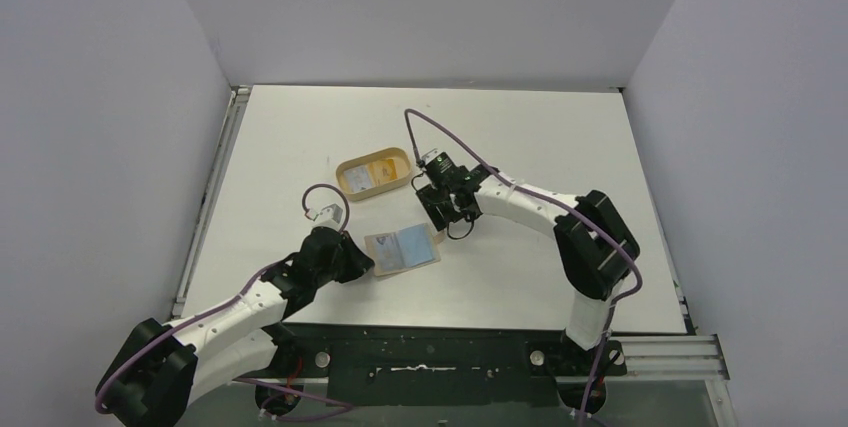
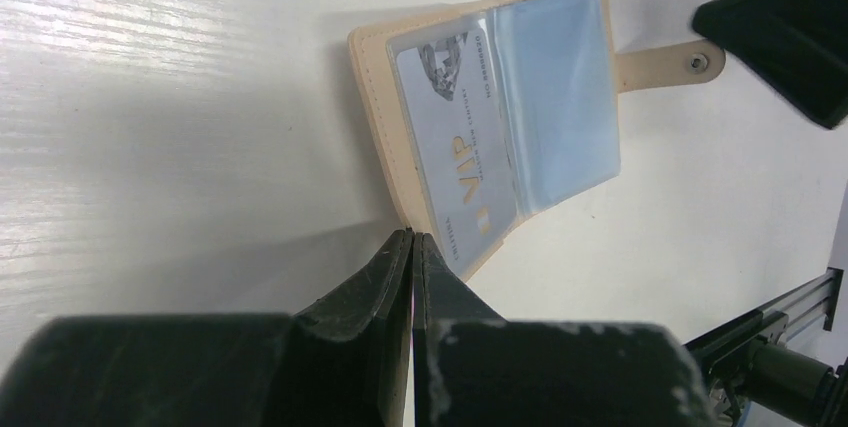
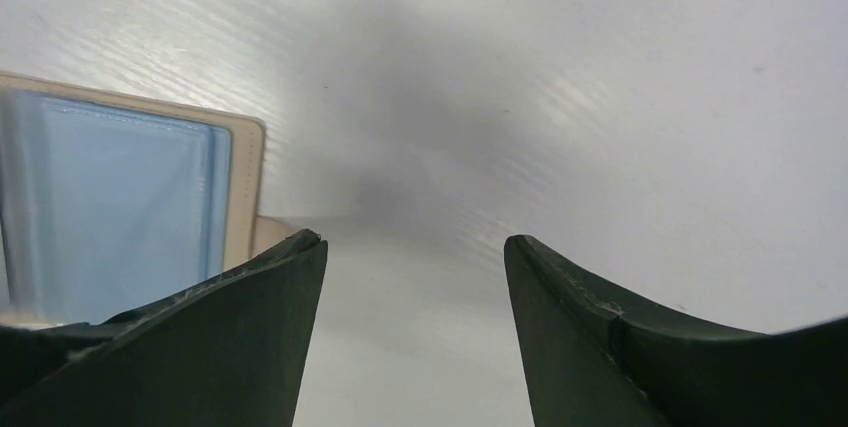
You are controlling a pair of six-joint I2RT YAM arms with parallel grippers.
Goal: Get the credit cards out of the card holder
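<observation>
Because the holder (image 2: 378, 87) would slide if tugged, the left fingers (image 2: 400, 277), shut on its left edge at the near corner, grip it, apparently to hold it steady. It lies spread open, inside up, between the two arms, so the clear sleeves face the cameras and can be reached. One card (image 2: 455, 147) with gold lettering shows in one leaf. The other leaf shows a pale blue panel (image 2: 565, 87), likely a second card, though I cannot tell if more sit behind either. A single tab (image 2: 665, 65) sticks out past that leaf. Just beside it hang the right fingers (image 3: 300, 267), spread and empty, seemingly ready to draw a card out. Farther off stands one oval tray (image 1: 343, 169), close beside the right arm.
</observation>
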